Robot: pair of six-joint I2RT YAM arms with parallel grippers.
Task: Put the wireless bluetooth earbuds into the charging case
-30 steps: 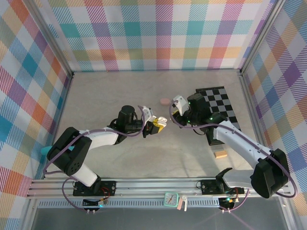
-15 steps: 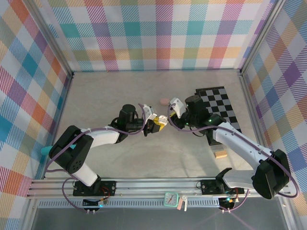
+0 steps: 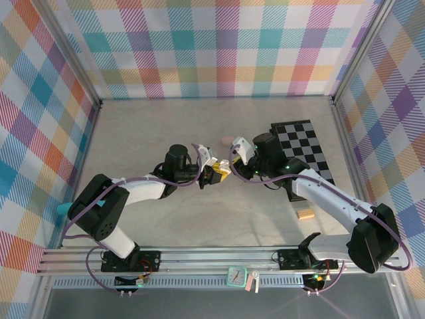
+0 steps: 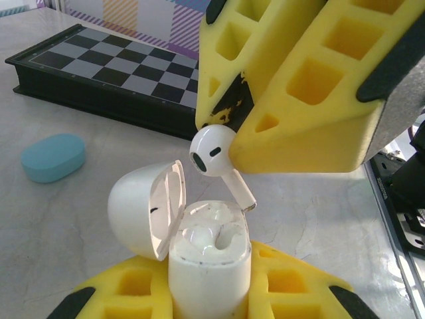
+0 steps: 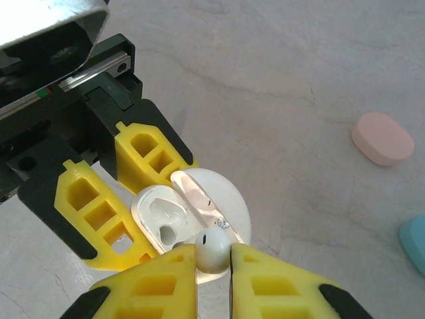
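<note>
At the middle of the table [image 3: 153,133]: the two grippers meet tip to tip, with the case and one earbud between them.
Left gripper [image 3: 216,174]: its yellow fingers [image 4: 133,292] are closed narrowly on the body of the white case, one on each side, and hold it upright.
White case [image 4: 209,259]: it is clamped in the left gripper and is off the table. Its lid [image 4: 143,206] is swung back on the hinge and the wells are open to the top.
Right gripper [image 5: 214,262]: its yellow fingertips pinch the round head of the white earbud.
White earbud [image 4: 212,151]: it hangs just above the open mouth of the case, tilted. Its stem slants down to the case rim, and I cannot tell whether it touches the rim.
Pink case [image 5: 382,138]: it lies shut on the table, well apart from the grippers, on the far side.
Blue case [image 4: 53,157]: it lies shut on the table, near the chessboard.
Chessboard [image 3: 302,149]: it lies flat on the right side of the table, under the right arm.
Wooden block [image 3: 305,213]: it lies on the table, just nearer than the chessboard.
</note>
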